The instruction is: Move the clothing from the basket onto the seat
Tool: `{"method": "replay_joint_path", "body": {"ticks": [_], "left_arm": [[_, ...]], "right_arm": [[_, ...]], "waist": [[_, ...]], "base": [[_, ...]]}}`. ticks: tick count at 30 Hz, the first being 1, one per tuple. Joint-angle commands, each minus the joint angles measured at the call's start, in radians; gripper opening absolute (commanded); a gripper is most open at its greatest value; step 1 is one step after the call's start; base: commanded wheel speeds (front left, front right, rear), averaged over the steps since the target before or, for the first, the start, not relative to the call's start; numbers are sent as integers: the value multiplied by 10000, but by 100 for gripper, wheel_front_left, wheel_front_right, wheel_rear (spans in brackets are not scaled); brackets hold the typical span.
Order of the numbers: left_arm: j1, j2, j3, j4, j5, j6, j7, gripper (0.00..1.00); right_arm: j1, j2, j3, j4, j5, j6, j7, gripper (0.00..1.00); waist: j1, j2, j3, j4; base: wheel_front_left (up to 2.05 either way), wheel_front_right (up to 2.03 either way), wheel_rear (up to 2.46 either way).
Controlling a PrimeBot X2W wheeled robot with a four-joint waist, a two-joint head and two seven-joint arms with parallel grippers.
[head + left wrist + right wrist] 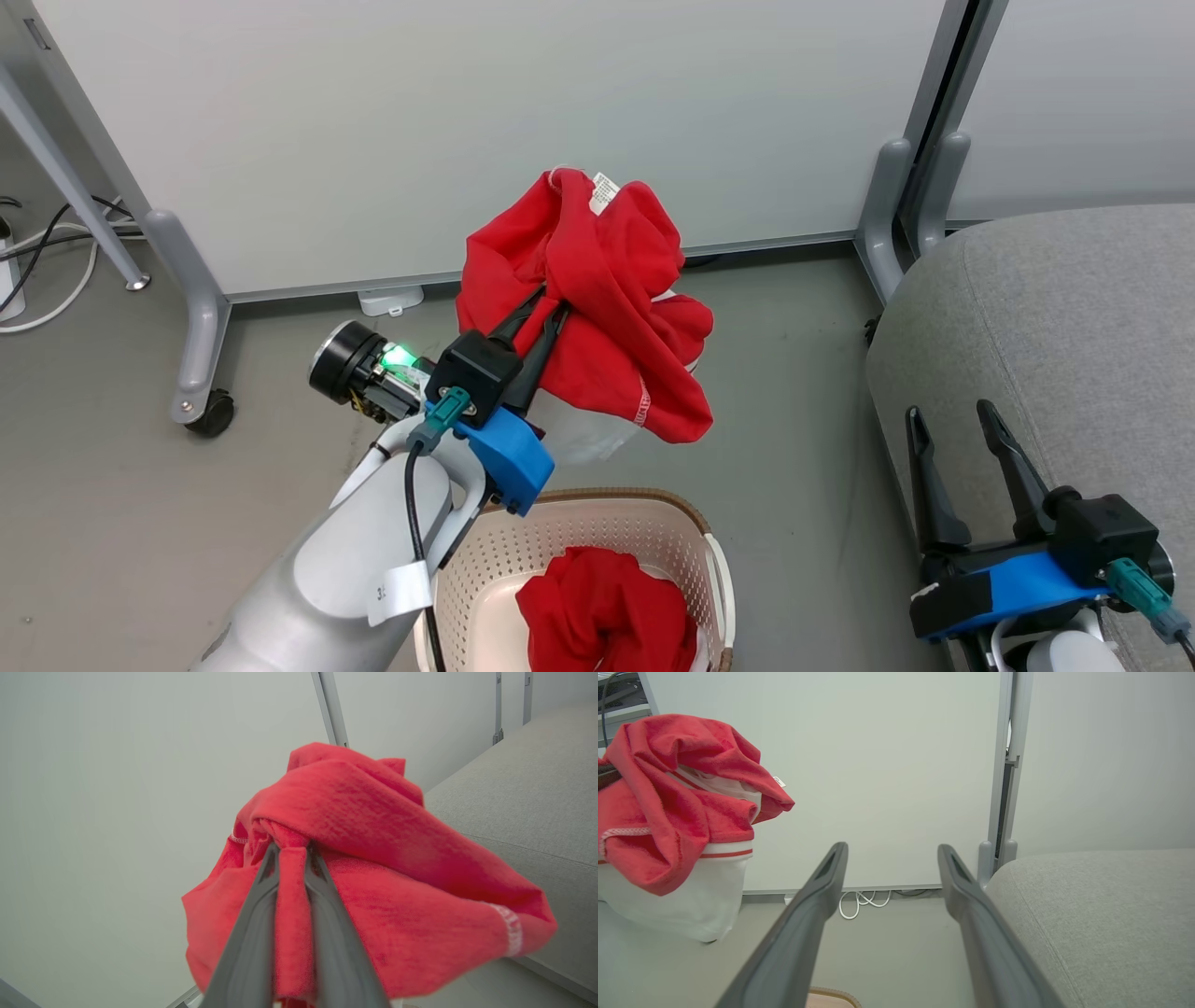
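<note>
A red garment (616, 271) is held pinched in the left pincer (551, 301) above the basket (653, 499), where more clothing (607, 607) is left, so it is judged that it must next be carried over to the seat (1074, 308) and released there, while the right pincer (952, 420) is seen spread beside that seat.

Red garment (607, 308) hangs aloft; basket (490, 560) holds more clothing (607, 607) beside grey seat (1055, 327).

The soft, fuzzy red cloth garment (607, 308) is showing a matt nap; the cream perforated plastic basket (523, 551) is looking smooth, and the large grey woven-fabric seat (1074, 327) is looking coarse.
</note>
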Motion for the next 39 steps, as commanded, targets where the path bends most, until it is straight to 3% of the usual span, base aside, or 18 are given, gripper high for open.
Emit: {"method": "replay_joint_path", "body": {"ticks": [1, 9, 24, 39], "left_arm": [[79, -8, 59, -41, 28, -6, -51, 0], [31, -89, 132, -88, 125, -49, -51, 0], [-219, -398, 208, -203, 377, -140, -51, 0], [-428, -804, 223, -499, 668, -261, -51, 0]], "right_arm": [[7, -39, 39, 23, 51, 5, -35, 100], [-338, -38, 584, -83, -62, 5, -35, 100], [-2138, -39, 3036, 98, 39, 5, -35, 100], [-3678, -89, 4012, 2064, -20, 5, -33, 100]], "waist": [[1, -1, 16, 1], [1, -1, 124, 49], [1, -1, 527, 322], [1, -1, 831, 817]], "base": [[0, 0, 0], [0, 0, 0], [0, 0, 0], [0, 0, 0]]}}
